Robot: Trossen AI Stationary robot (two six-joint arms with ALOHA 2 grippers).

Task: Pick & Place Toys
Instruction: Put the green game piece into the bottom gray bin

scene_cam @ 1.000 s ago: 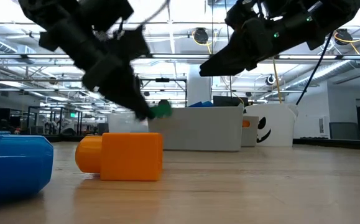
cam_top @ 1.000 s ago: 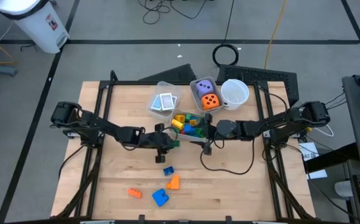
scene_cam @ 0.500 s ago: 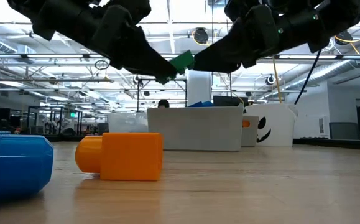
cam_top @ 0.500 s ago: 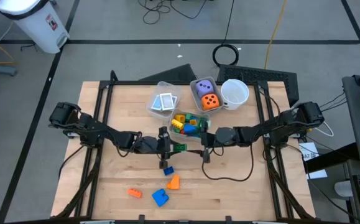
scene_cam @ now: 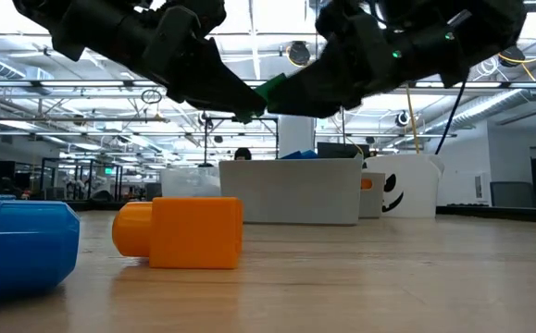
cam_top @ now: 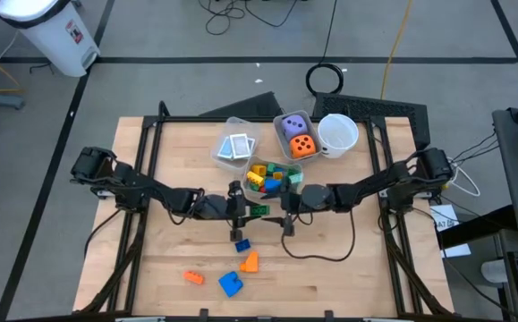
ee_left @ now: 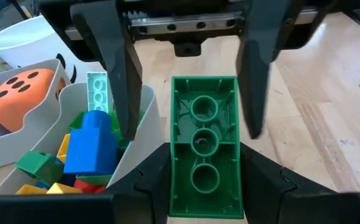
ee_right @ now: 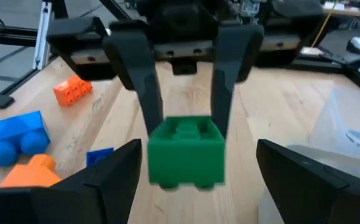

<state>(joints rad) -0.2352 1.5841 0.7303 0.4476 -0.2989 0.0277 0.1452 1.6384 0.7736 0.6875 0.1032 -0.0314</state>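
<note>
Holding the green block [ee_left: 204,149] clamped by its long flat sides in my left pincer [cam_top: 248,211], aloft mid-table beside the block bin [cam_top: 292,189], I judge it light, rigid and slick, so my right pincer [cam_top: 285,205], spread wide opposite, should grip its free end.

Even, bright overhead light fills the high view, leaving only faint shadows on the worktop [cam_top: 348,277]. In the low view, ceiling lamps glare in the upper centre, turning both arms into dark silhouettes. The right wrist view is soft, its green block [ee_right: 186,151] blurred; the left wrist view is sharp.
</note>
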